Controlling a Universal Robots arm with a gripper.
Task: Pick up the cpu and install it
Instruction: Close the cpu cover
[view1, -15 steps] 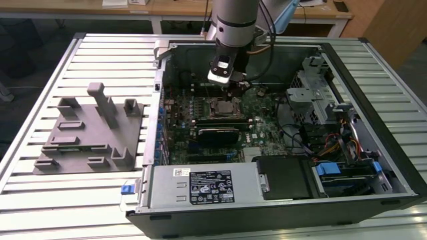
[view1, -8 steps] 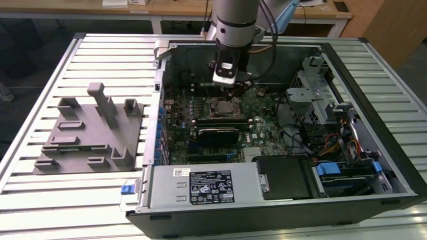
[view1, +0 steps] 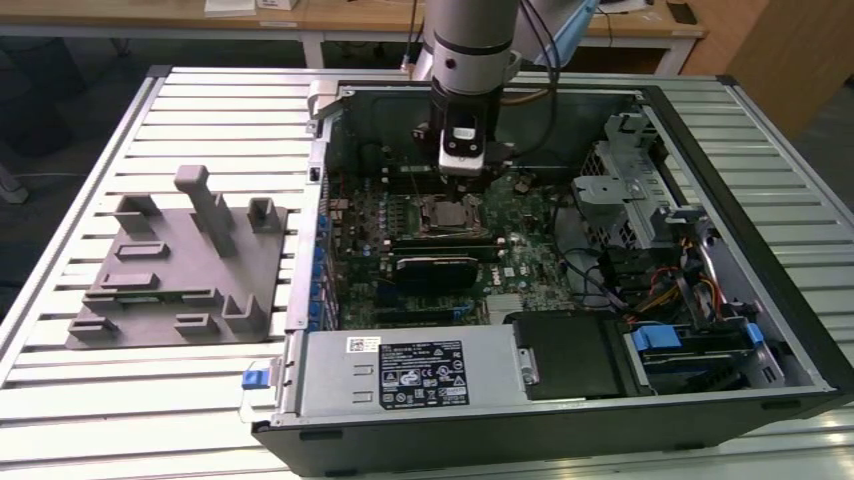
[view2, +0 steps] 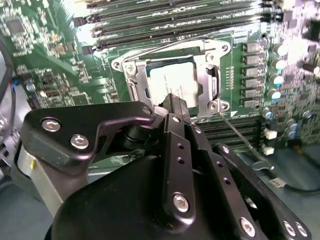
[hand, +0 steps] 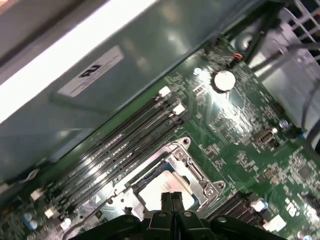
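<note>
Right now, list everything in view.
cpu: one, silvery, in the socket.
socket: one, metal-framed, on the motherboard.
motherboard: one, green, inside the case.
case: one, black, open, on the table.
power supply: one, grey, in the case, nearest the exterior camera.
fixture: one, grey, on the table, at the exterior view's left of the case.
table: one, slatted metal.
arm: one, grey, reaching into the case.
gripper: one, black, shut, over the cpu.

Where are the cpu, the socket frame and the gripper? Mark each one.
cpu (view2: 172, 80), second wrist view, on its pale metal top.
socket frame (view2: 137, 82), second wrist view, on one metal side bar.
gripper (hand: 171, 199), first wrist view, between its fingertips.
</note>
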